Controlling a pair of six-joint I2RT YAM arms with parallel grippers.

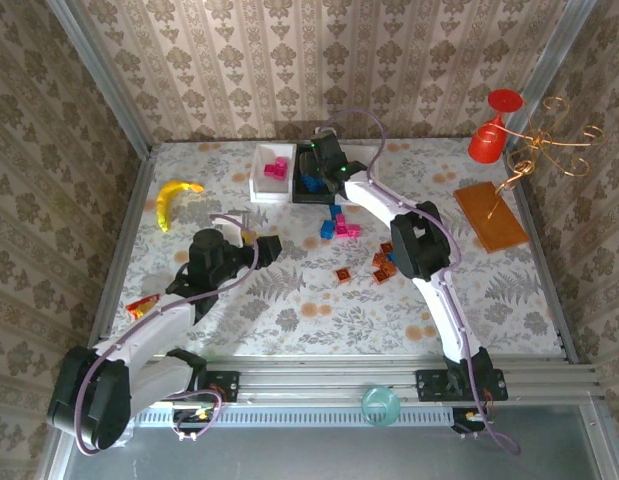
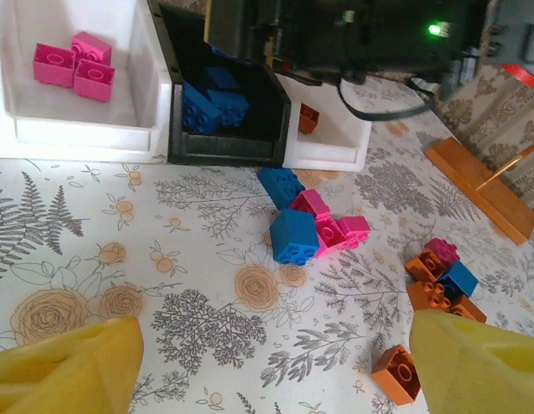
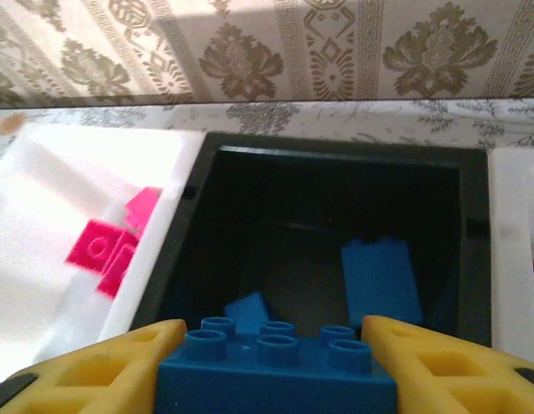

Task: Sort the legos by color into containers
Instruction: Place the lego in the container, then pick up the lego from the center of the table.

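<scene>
Three trays stand side by side at the back: a white tray (image 2: 85, 129) with pink legos (image 2: 75, 65), a black tray (image 2: 223, 147) with blue legos (image 2: 216, 102), and a white tray (image 2: 336, 142) with one orange lego (image 2: 308, 118). My right gripper (image 3: 271, 366) hangs over the black tray (image 3: 336, 172), letting go of a blue lego (image 3: 275, 371). My left gripper (image 2: 275, 371) is open above the table. Loose blue and pink legos (image 2: 305, 228) lie in a cluster ahead of it. Orange legos (image 2: 435, 289) lie to the right, one orange lego (image 2: 396, 373) by the right finger.
A yellow banana (image 1: 172, 200) lies at the far left. An orange-brown plate (image 1: 491, 215), a red cup (image 1: 489, 130) and a wire stand (image 1: 549, 150) sit at the back right. A small snack wrapper (image 1: 141, 307) lies near the left arm.
</scene>
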